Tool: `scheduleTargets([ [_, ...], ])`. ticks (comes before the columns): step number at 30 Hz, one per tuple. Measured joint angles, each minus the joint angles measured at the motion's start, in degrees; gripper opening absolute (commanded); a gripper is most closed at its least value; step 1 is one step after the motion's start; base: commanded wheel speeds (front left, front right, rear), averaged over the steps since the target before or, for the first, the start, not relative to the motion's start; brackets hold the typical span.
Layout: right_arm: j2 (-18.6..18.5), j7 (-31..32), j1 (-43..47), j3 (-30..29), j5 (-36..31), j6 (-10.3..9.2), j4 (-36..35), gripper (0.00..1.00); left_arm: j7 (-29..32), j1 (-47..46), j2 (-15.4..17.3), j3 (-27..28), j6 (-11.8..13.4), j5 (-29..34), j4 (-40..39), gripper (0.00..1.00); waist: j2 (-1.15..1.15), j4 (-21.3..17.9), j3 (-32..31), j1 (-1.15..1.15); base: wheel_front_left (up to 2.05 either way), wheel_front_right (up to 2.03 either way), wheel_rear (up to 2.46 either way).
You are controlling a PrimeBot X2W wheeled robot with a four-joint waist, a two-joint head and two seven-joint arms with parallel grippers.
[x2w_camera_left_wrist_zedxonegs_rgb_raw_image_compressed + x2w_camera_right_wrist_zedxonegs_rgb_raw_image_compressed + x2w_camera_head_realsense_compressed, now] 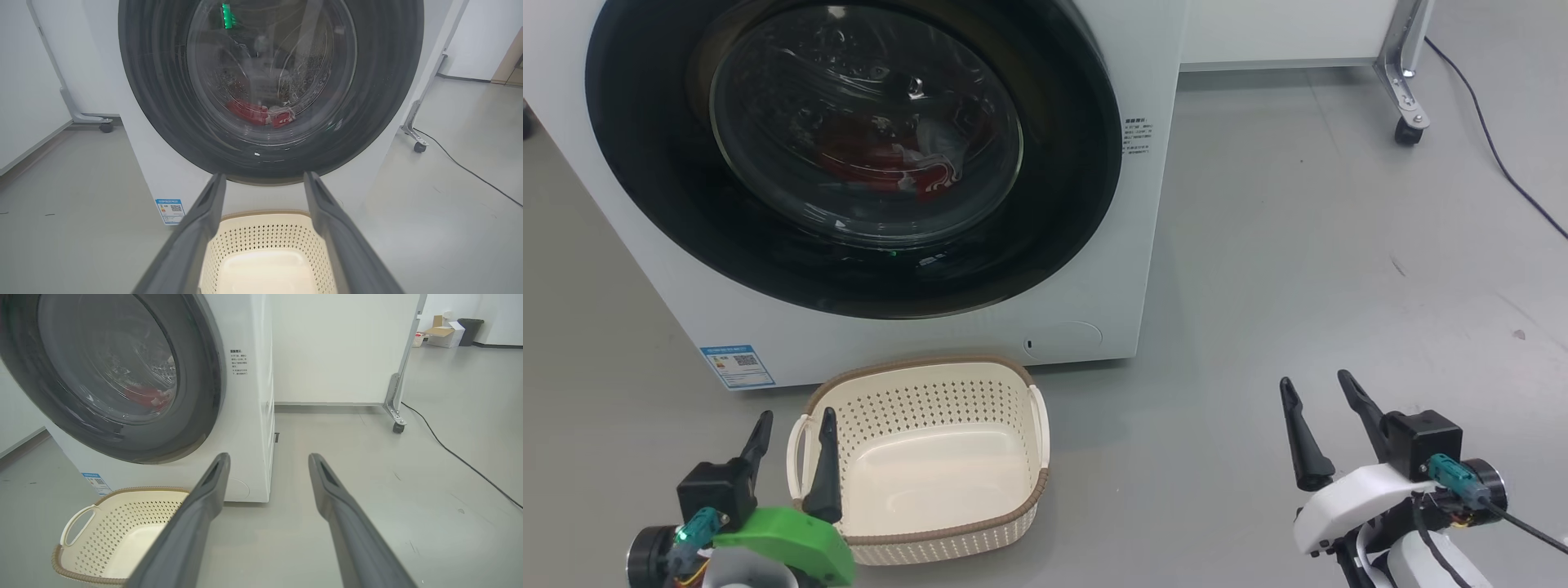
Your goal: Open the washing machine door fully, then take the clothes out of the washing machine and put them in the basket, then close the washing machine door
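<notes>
Head view | washing machine door (pixel 645 163) shut, clothes (pixel 882 159) inside behind glass | basket (pixel 931 363) on floor (pixel 1298 245) just before washing machine (pixel 1152 82) | left fingers (pixel 827 465), right fingers (pixel 1298 433) spread, empty | risk: opening door may sweep into the close-set basket

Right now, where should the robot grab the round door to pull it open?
Probably the door's right edge, with the open right pincer coming in from the right. The door looks smooth all over, but there its thick black rim stands out from the washer's white front like a lip. I can't tell the hinge side.
</notes>
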Motion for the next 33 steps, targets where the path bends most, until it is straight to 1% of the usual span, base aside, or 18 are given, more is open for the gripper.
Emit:
scheduleTargets([
  [3, 0.0, -0.6, 0.0, 0.5, -2.3, -0.49, 0.0, 1.0, -0.5, 0.0, -0.2, -0.3, 0.3, 1.6, 0.6, 1.0, 0.0, 0.0, 0.0, 0.0, 0.0, 0.0, 0.0],
  [12, -0.3, -1.9, -0.2, 1.5, -8.3, -1.01, 0.0, 1.0, -2.0, -0.6, -0.3, -0.9, 1.0, 7.8, 1.5, 1.0, 0.0, 0.0, 0.0, 0.0, 0.0, 0.0, 0.0],
  [33, 1.2, -2.0, -0.2, -1.2, -8.2, -0.98, 0.0, 1.0, -2.0, -0.9, -1.4, 0.6, 1.0, 7.9, 2.9, 1.0, 0.0, 0.0, 0.2, 0.0, 0.0, 0.0, 0.0],
])
